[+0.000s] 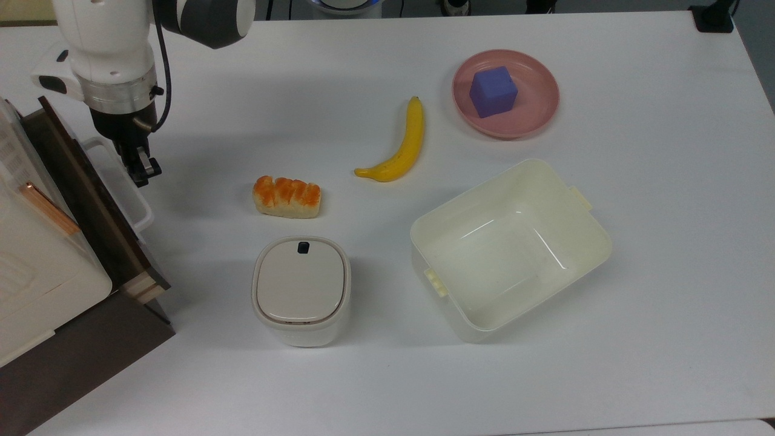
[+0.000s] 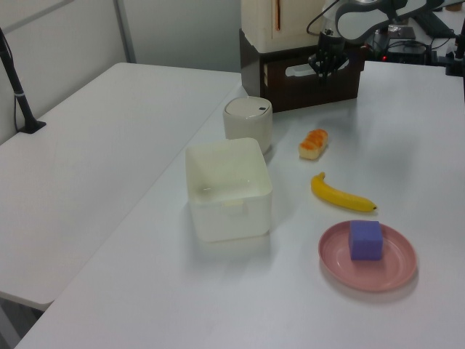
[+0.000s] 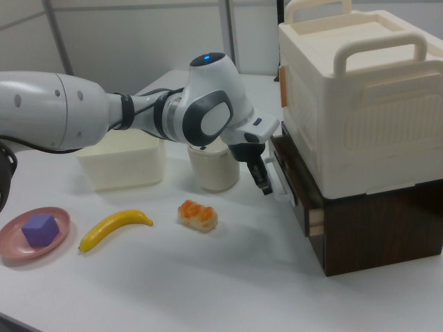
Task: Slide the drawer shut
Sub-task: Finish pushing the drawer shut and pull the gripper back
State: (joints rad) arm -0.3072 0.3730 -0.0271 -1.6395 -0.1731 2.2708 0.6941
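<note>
**No readable text**

No words, brand names, numbers or signs can be read on anything in these views. The ribbed marks on the white appliance (image 3: 346,111) may be moulded pattern rather than lettering; they are too faint to tell.
</note>
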